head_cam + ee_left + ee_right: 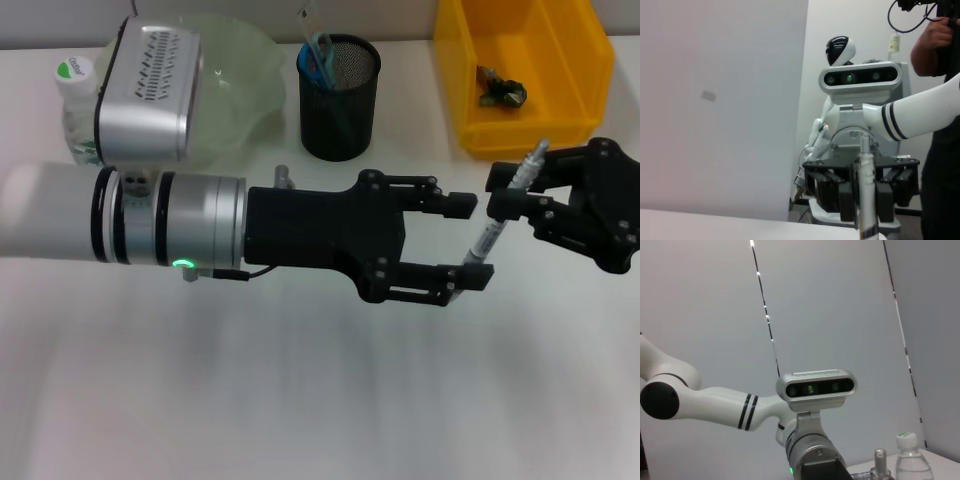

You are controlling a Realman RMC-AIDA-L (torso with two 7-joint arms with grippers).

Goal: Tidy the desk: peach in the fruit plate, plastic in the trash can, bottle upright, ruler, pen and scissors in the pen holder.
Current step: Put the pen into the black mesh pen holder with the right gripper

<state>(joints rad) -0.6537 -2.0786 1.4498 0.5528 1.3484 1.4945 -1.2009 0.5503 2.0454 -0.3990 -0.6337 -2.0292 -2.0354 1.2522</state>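
White surface (300, 400) up front, and both hands meet over it: right hand (520, 200) is clamped on the pen (497, 228), left hand (468, 240) has its fingers spread around the pen's lower end, pen holder (340, 97) just behind

fruit plate (245, 75) half hidden, bottle (76, 105) partly hidden
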